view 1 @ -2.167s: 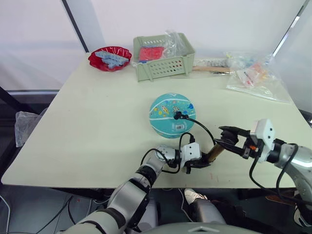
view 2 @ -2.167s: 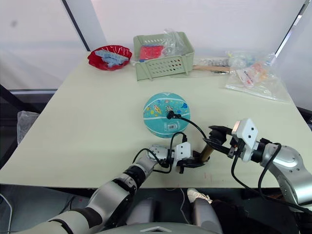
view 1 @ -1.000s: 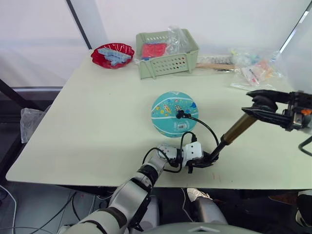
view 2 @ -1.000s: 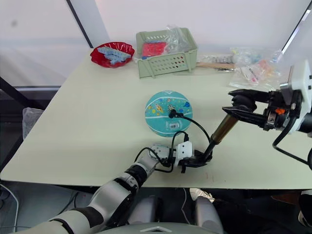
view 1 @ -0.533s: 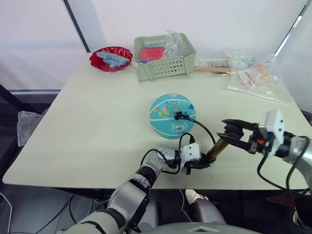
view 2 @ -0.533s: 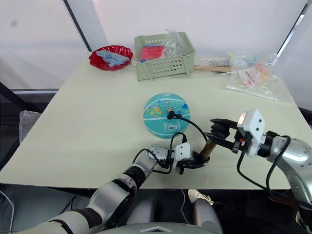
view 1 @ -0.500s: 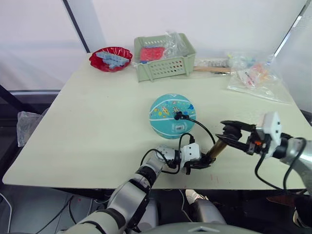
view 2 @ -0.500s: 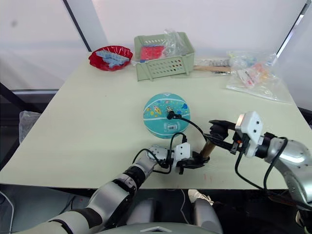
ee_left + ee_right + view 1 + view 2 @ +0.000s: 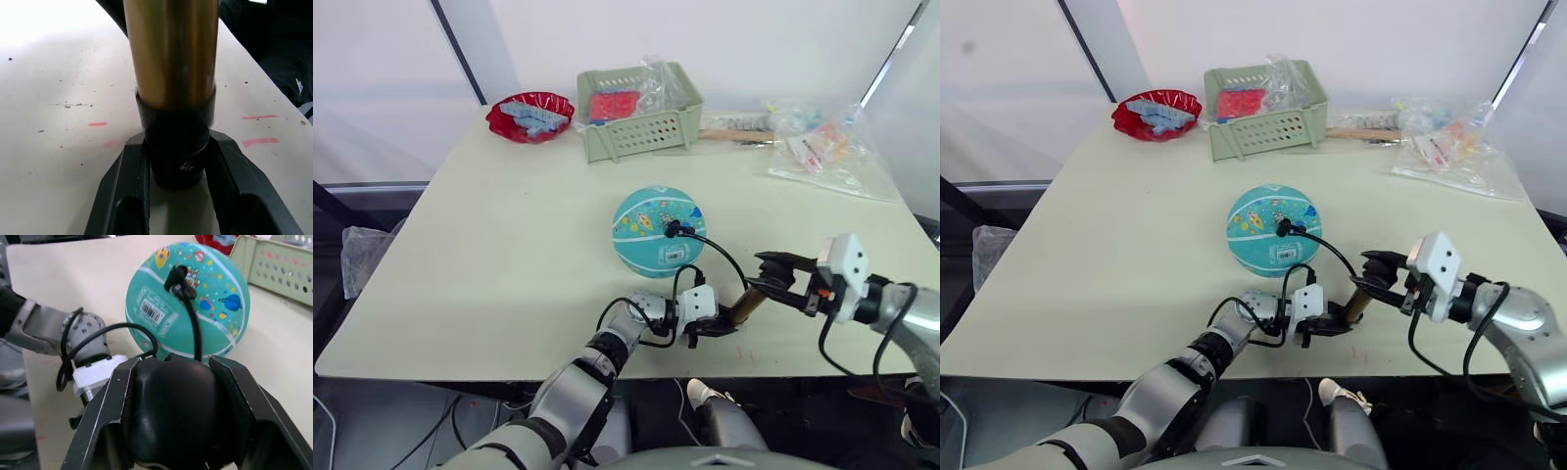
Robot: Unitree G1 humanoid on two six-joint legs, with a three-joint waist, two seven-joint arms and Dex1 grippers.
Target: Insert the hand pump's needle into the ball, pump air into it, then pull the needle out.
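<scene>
The teal ball point(image 9: 658, 231) rests mid-table. The needle's black fitting point(image 9: 673, 230) sits pressed against the top of the ball; the pin itself is hidden. A thin black hose point(image 9: 724, 260) curves from it down to the hand pump point(image 9: 745, 305), which leans near the table's front edge. My left gripper point(image 9: 716, 327) is shut on the pump's black bottom cap point(image 9: 178, 156), with the brass cylinder point(image 9: 170, 54) rising from it. My right gripper point(image 9: 771, 281) is shut on the pump's black handle point(image 9: 180, 416), just above the short brass body.
A green basket point(image 9: 641, 116) with bagged items stands at the back. A red bowl point(image 9: 530, 116) sits at the back left, and plastic bags point(image 9: 822, 149) lie at the back right. The table's front edge point(image 9: 509, 367) runs close under both grippers.
One second ago my right gripper held the handle at nearly the same height with the pump about as long as now. It has since barely moved, leaving the pump's length about the same. The ball and left gripper stayed put.
</scene>
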